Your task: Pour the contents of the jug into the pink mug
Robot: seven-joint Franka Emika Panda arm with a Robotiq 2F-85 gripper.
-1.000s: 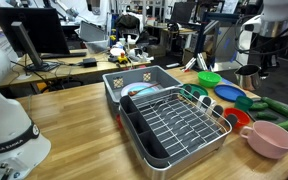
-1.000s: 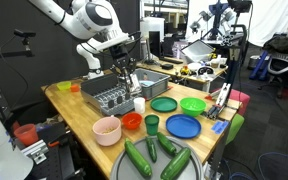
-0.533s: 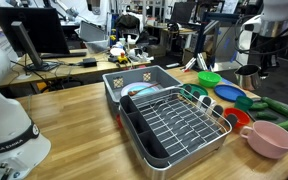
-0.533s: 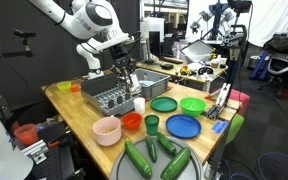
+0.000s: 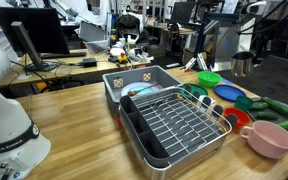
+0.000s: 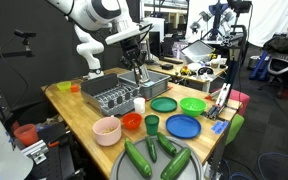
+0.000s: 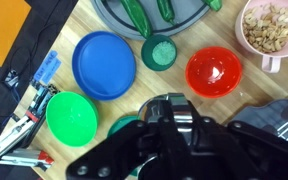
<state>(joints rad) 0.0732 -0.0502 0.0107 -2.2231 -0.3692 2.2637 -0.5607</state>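
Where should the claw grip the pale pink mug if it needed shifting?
Probably the rim of the wide pale pink round mug, from straight above: it stands upright and open, looks too wide to span, and its stubby handle offers little to pinch.

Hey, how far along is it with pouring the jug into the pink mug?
Done: the fingers grip the jug, which hangs clear of the table. In hand: it is upright, off to one side of the pink mug. Left: carrying it over the mug and tipping. The mug holds beige bits in the wrist view; where they came from is unclear.
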